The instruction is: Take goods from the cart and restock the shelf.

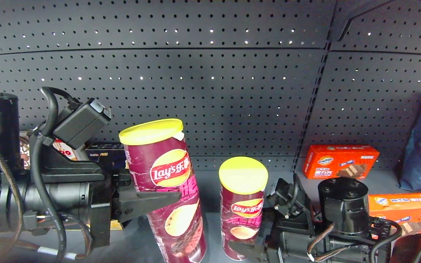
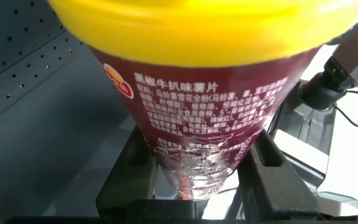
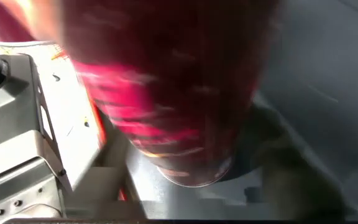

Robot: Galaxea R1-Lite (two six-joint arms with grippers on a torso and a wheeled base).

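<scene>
On the head camera, my left hand (image 1: pixel 172 204) grips a purple chip can (image 1: pixel 166 171) at mid-body, tilted over the shelf (image 1: pixel 212 204). The left wrist camera adds both fingers (image 2: pixel 272 186) pressed against its sides. A second can (image 1: pixel 242 208) is upright to its right, with my right hand (image 1: pixel 249 250) at its base; I cannot tell whether that hand is opening or closing on it. Both yellow lids are on. Orange boxes (image 1: pixel 340 160) lie farther right.

Head camera faces shelf back wall (image 1: pixel 210 91) at close range. Wrist cameras sit very near left can (image 2: pixel 204 124) and right can (image 3: pixel 173 106). Head view shares both cans.
</scene>
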